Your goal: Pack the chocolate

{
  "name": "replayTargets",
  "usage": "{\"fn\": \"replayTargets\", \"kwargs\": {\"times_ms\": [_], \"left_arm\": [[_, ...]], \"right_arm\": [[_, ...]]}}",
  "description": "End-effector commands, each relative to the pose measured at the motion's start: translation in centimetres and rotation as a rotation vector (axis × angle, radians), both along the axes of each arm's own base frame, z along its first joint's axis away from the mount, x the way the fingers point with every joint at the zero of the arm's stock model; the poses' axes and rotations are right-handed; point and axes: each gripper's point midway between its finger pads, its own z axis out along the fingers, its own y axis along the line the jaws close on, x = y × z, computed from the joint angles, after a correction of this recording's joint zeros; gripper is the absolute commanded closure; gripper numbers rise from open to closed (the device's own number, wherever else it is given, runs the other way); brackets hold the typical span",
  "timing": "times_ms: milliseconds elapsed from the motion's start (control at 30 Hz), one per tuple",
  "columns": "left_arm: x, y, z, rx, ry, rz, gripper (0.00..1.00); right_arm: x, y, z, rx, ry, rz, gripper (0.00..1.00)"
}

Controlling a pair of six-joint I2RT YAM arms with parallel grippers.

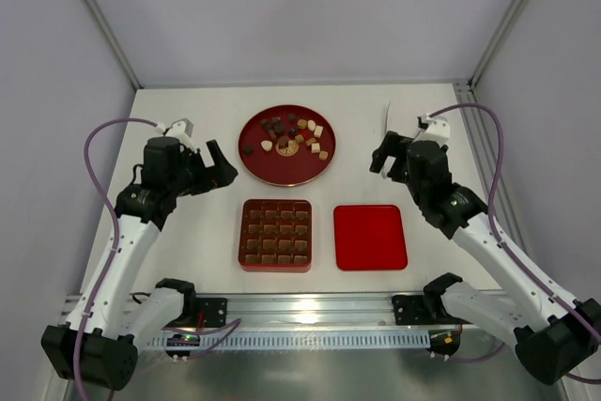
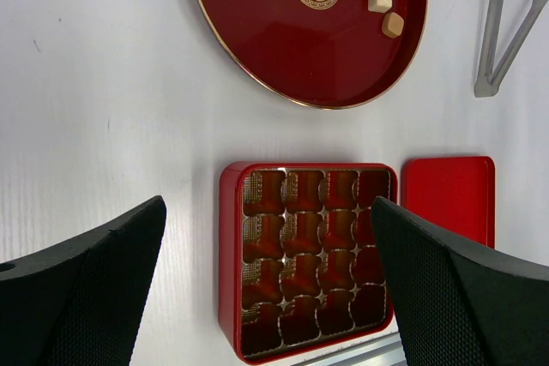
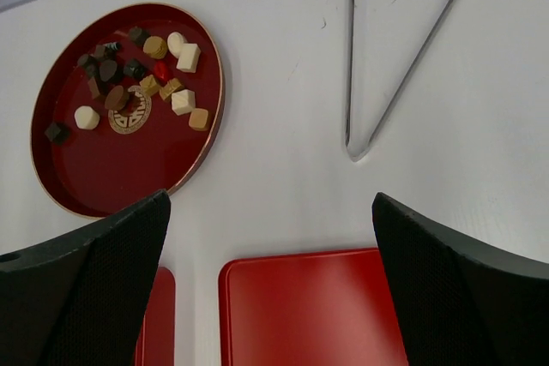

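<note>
With the left end effector (image 1: 222,164) and right end effector (image 1: 383,158) both spread wide and empty, the chocolate (image 3: 182,101) scattered on the round plate (image 3: 103,173) looks light, rigid and easily marred, best pinched gently across opposite flat sides.

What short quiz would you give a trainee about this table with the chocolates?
1. True or false: the chocolate is already in the red box.
2. What lies next to the box, on the right arm's side? A) flat red lid B) a cup C) a spoon
3. Fill in: the left gripper and the right gripper both stand ___.

Key: 1 false, it lies on the round plate; 2 A; 3 open.
</note>
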Motion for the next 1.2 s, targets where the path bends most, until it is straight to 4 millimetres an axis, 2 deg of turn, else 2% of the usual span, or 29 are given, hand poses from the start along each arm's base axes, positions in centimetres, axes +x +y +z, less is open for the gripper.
{"fn": "replayTargets", "kwargs": {"times_ms": [0, 67, 100, 167, 200, 233, 267, 300, 333, 367, 433, 467, 500, 600, 700, 800, 1067, 1167], "left_arm": [[-0.1, -0.2, 0.2, -0.002, -0.012, -0.023, 0.00], [-0.2, -0.4, 0.2, -0.007, -0.012, -0.029, 0.00], [-0.1, -0.4, 0.2, -0.007, -0.012, -0.029, 0.00], [-0.1, -0.4, 0.3, -0.006, -0.014, -0.028, 0.00], [-0.1, -0.4, 0.3, -0.007, -0.014, -0.027, 0.00], [-0.2, -0.4, 0.3, -0.007, -0.015, -0.029, 0.00], [-0.2, -0.3, 0.5, -0.007, -0.023, -0.027, 0.00], [-0.3, -0.3, 0.6, -0.006, -0.025, -0.026, 0.00], [-0.2, -0.2, 0.6, -0.005, -0.030, -0.023, 0.00], [-0.3, -0.2, 0.8, -0.006, -0.034, -0.023, 0.00], [-0.3, -0.3, 0.9, -0.010, -0.038, -0.025, 0.00], [-0.3, -0.2, 0.9, -0.007, -0.037, -0.024, 0.00], [-0.3, -0.3, 1.0, -0.009, -0.040, -0.026, 0.00], [-0.4, -0.1, 1.1, -0.005, -0.049, -0.020, 0.00], [-0.5, 0.0, 1.3, -0.001, -0.056, -0.014, 0.00], [-0.5, 0.0, 1.0, 0.000, -0.048, -0.014, 0.00], [-0.5, 0.0, 1.1, 0.000, -0.051, -0.014, 0.00], [-0.5, 0.0, 0.9, 0.001, -0.044, -0.014, 0.00]], "right_arm": [[1.0, 0.6, 3.8, -0.043, -0.056, 0.046, 0.00], [2.1, 0.7, 4.0, -0.078, -0.051, 0.046, 0.00], [3.1, -0.1, 5.0, -0.083, -0.059, 0.014, 0.00], [4.9, -0.3, 3.5, -0.079, 0.009, 0.041, 0.00], [6.3, -2.1, 3.9, -0.055, 0.012, 0.004, 0.00], [7.1, -1.7, 3.6, -0.023, 0.028, 0.043, 0.00], [8.6, -1.8, 1.4, -0.033, 0.097, 0.044, 0.00], [9.6, -2.3, 2.1, -0.036, 0.104, 0.032, 0.00], [10.5, -2.5, 1.3, -0.055, 0.134, 0.022, 0.00], [11.5, -2.6, -0.5, -0.087, 0.185, 0.017, 0.00], [13.1, -2.8, -1.0, -0.104, 0.189, 0.005, 0.00], [13.9, -3.1, -3.1, -0.118, 0.239, -0.007, 0.00], [14.6, -3.4, -3.2, -0.112, 0.245, -0.018, 0.00], [15.5, -4.4, -6.0, -0.082, 0.328, -0.048, 0.03], [16.2, -4.9, -8.0, -0.109, 0.361, -0.066, 0.03], [16.7, -5.3, -8.8, -0.136, 0.383, -0.071, 0.03], [16.8, -6.1, -12.9, -0.175, 0.477, -0.101, 0.04], [16.7, -6.5, -13.6, -0.184, 0.488, -0.116, 0.05]]}}
